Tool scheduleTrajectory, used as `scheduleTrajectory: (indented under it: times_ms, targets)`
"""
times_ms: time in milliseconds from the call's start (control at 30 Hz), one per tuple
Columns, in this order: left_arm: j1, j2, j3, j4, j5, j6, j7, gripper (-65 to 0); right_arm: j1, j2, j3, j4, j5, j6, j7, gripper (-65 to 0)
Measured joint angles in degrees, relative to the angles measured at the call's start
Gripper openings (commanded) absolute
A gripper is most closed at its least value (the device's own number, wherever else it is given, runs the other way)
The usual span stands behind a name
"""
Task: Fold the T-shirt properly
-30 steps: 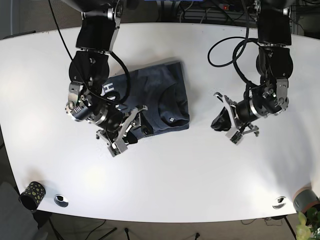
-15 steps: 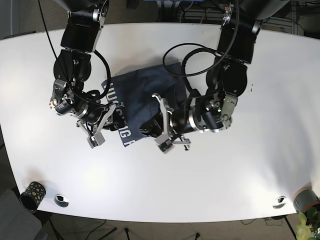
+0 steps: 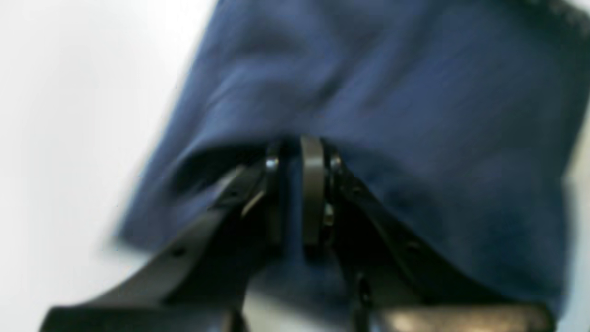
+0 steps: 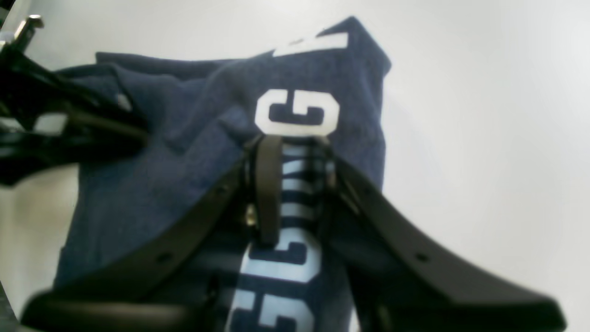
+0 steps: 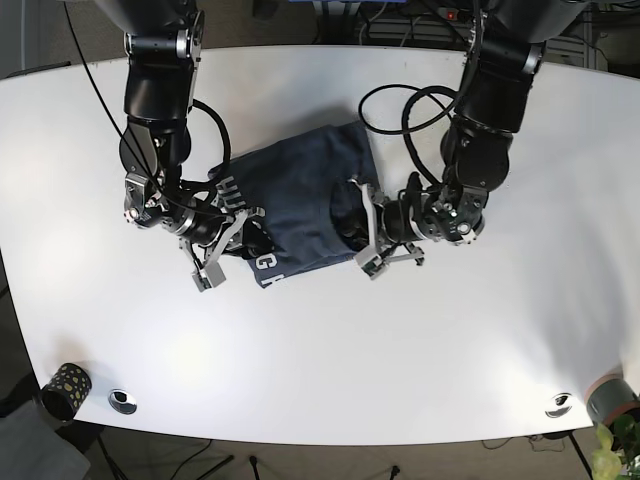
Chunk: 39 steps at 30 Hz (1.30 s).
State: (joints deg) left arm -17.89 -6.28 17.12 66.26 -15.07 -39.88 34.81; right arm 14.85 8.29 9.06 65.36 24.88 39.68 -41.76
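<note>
A dark navy T-shirt (image 5: 300,190) with pale lettering lies bunched and partly folded in the middle of the white table (image 5: 330,340). My right gripper (image 5: 238,242) is at its front left edge. In the right wrist view this gripper (image 4: 295,147) is shut on a fold of the T-shirt (image 4: 152,184), just below the white letter G. My left gripper (image 5: 358,232) is at the shirt's right edge. The left wrist view shows the left gripper (image 3: 292,150) empty over the blue T-shirt (image 3: 368,92), fingers nearly together. Part of the left arm's dark gripper (image 4: 50,115) shows beyond the cloth.
A black speckled cup (image 5: 63,389) stands at the front left corner, beside a round metal fitting (image 5: 122,400). Another fitting (image 5: 558,405) and a grey pot with a plant (image 5: 612,400) are at the front right. Black cables (image 5: 420,100) loop over the table behind the left arm.
The left arm came in from the right and is now at the shirt's right edge. The right gripper moved in toward the shirt's front left edge. The lettered panel now shows at the front.
</note>
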Motion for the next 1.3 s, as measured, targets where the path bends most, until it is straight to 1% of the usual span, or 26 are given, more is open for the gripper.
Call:
scheduleTrajectory:
  times_ms: [67, 167, 233, 300, 367, 400, 467, 533, 567, 633, 700, 767, 867, 933, 1000, 1067, 1167, 1300]
  targets:
    - [-0.31, -1.22, -0.15, 0.61, 0.02, 0.0, -0.42, -61.1, -0.26, -0.02, -0.02, 0.94, -0.04, 0.0, -0.37, -55.2]
    - [0.31, -2.69, -1.33, 5.97, -0.24, -0.09, 0.35, -61.1, -1.16, -0.04, -0.09, 4.57, -0.5, -0.2, -2.6, -55.2]
    - [0.96, -3.23, -3.43, 11.15, -2.82, 0.0, 0.07, -61.0, -1.66, 0.0, -0.09, 8.66, -0.94, -0.13, -6.71, -55.3]
    - [1.77, -3.63, -5.2, 15.5, -4.55, 0.0, -0.02, -61.0, -1.73, 0.0, 0.04, 12.07, -1.05, 0.0, -8.92, -55.2]
    - [3.32, -3.69, -6.71, 18.95, -5.42, 0.02, 2.73, -61.0, -1.55, 0.13, 0.07, 14.56, -0.79, -0.04, -9.42, -55.0]
    - [4.31, -3.69, -7.37, 20.76, -5.18, 0.15, 5.88, -61.0, -1.33, 0.13, 0.09, 15.43, -0.79, -0.02, -9.29, -54.9]
    - [7.28, -3.72, -7.69, 24.13, -4.63, 0.04, 9.01, -60.8, -0.46, 0.13, 0.02, 15.5, -0.74, -0.02, -9.4, -54.9]
    - [9.77, -3.39, -7.65, 26.91, -4.44, 0.04, 10.19, -60.8, 0.79, 0.46, -0.24, 14.27, -2.34, 0.07, -9.22, -55.2]
    - [11.37, -2.67, -7.61, 28.61, -4.7, -0.02, 10.12, -60.8, 2.03, 0.48, -0.24, 12.79, -4.63, 0.39, -9.55, -55.2]
    - [13.57, -0.76, -7.56, 30.45, -4.66, -0.02, 10.34, -60.8, 4.09, 0.15, -0.04, 10.25, -8.79, 0.24, -9.31, -55.3]
    - [15.56, 0.74, -7.06, 31.63, -5.27, -0.09, 10.19, -60.8, 5.88, -0.46, -0.04, 6.93, -13.0, -0.11, -7.15, -55.3]
    - [16.87, 1.42, -4.96, 31.63, -4.94, -0.04, 10.36, -60.8, 6.99, -1.22, 0.0, 4.37, -15.06, -0.2, -3.61, -55.3]
    - [18.88, 2.56, -2.82, 31.63, -4.66, -0.04, 10.73, -60.8, 8.31, -2.82, -0.09, 1.27, -18.32, -0.2, -0.48, -55.3]
    - [20.22, 4.02, -2.1, 31.63, -4.44, -0.04, 10.82, -60.8, 9.4, -3.85, -0.24, -1.55, -19.28, 0.07, 2.36, -55.3]
    - [20.79, 5.25, -1.79, 31.34, -4.31, -0.04, 10.88, -60.8, 10.36, -4.02, -0.33, -3.85, -20.24, 0.37, 4.46, -55.3]
    - [20.79, 6.29, -1.79, 29.62, -5.14, -0.04, 10.51, -60.8, 11.5, -3.93, -0.26, -6.21, -20.74, 0.35, 6.36, -55.3]
    - [20.81, 6.73, -1.79, 25.27, -5.07, -0.02, 10.75, -60.8, 12.96, -3.61, -0.11, -9.92, -21.16, 0.17, 9.31, -55.3]
    - [20.76, 5.9, -2.43, 21.92, -4.66, -0.02, 11.1, -60.8, 13.55, -3.39, -0.13, -12.85, -21.53, -0.04, 10.29, -55.3]
